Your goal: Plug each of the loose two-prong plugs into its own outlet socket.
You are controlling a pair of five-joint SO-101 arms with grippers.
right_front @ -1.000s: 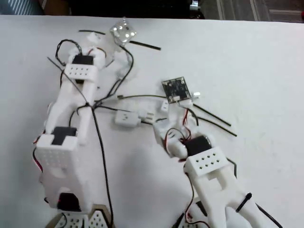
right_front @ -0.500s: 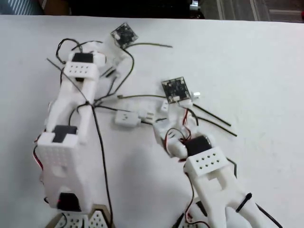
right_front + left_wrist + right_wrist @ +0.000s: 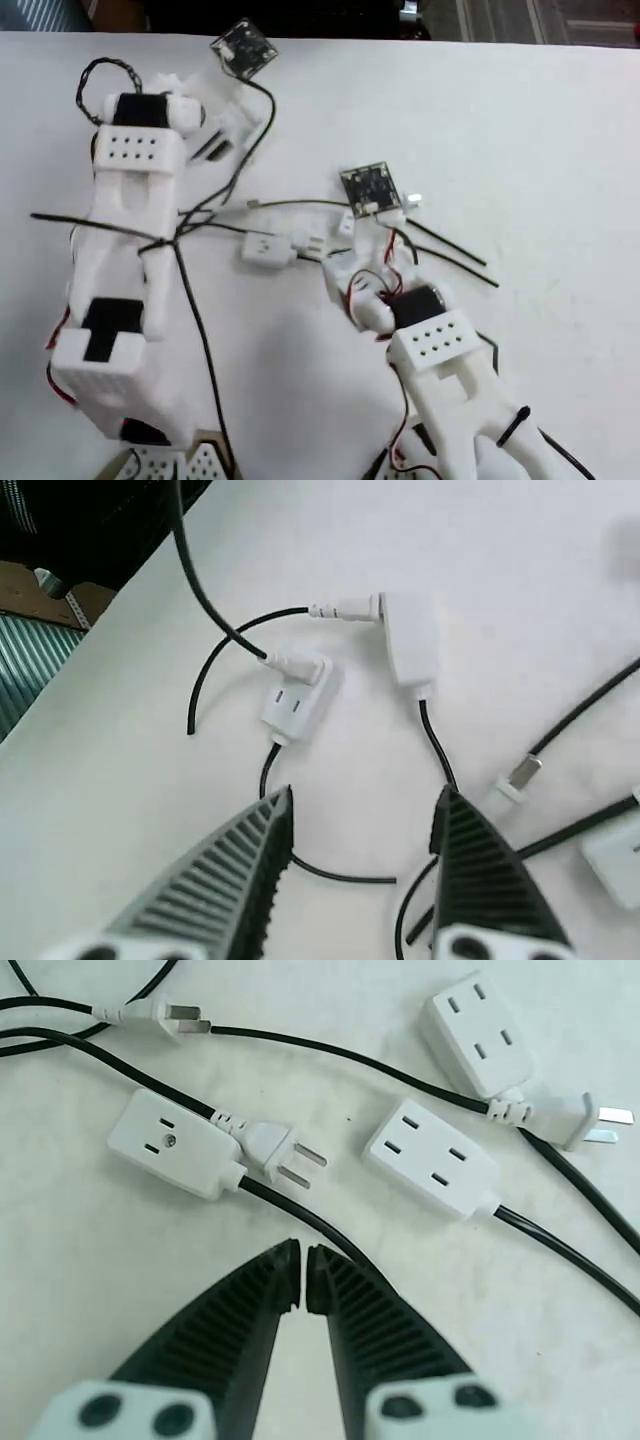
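White plugs lie loose at the table centre beside vacant sockets, so treat these insertions as not yet done; left tool is spread, right tool pressed together, both empty.

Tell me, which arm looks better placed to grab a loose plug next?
Probably the right. The right tool, though shut, sits just short of a loose plug lying beside a socket. The left tool is open, but the cabled plug ahead of it seems already seated.
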